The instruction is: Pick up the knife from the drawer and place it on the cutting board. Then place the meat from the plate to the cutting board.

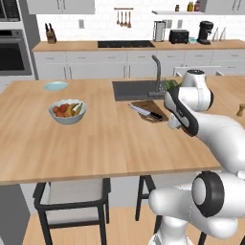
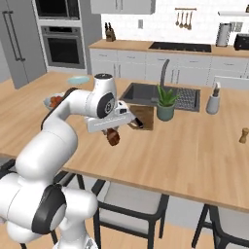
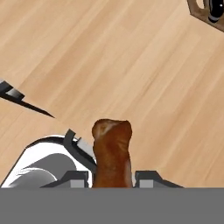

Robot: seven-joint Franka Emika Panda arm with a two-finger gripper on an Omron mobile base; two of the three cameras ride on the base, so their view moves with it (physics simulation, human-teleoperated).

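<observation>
The tool (image 3: 113,175) is clamped on the meat (image 3: 112,151), carried above the wooden surface (image 3: 131,65) near the cutting board (image 2: 144,115) where the knife (image 1: 146,112) lies; the chunk looks light, soft and maybe slippery, so a mid-body pinch seems safest.

Pretty clearly a home kitchen. There's a big wooden island counter (image 1: 95,139) with a sink (image 2: 146,95) and tall faucet (image 1: 157,74) set into it, and chairs (image 1: 72,203) tucked underneath. Along the back wall you get white cabinets (image 1: 95,67), a cooktop (image 1: 125,44), a built-in oven (image 2: 61,46), a knife block (image 1: 50,34), toaster (image 1: 178,36), coffee maker (image 1: 205,32) and hanging utensils (image 1: 123,18). A fruit bowl (image 1: 67,111) sits out too.
</observation>
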